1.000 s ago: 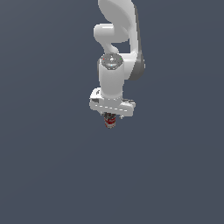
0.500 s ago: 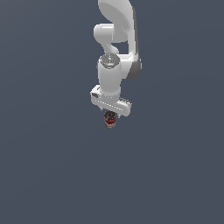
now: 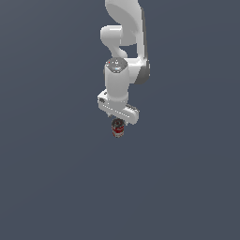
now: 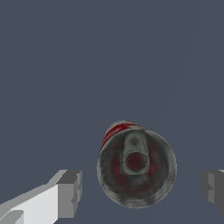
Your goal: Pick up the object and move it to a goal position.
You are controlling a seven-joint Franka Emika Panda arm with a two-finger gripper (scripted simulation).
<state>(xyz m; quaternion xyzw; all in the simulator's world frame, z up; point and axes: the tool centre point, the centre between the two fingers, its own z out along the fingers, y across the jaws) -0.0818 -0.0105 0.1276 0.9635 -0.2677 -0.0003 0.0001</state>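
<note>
Wrist view shows the can (image 4: 136, 162) standing upright between the jaws of the gripper (image 4: 142, 188), which are spread wide with clear gaps on both sides, touching nothing. Risk noted: the can sits nearer one finger (image 4: 70, 192), so uneven closing could push or tip it. Exterior view places it just below centre frame, directly under the gripper.

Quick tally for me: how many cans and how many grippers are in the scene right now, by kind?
Red-and-white can: 1
White gripper, jaws open either side of the can: 1
Total: 2
</note>
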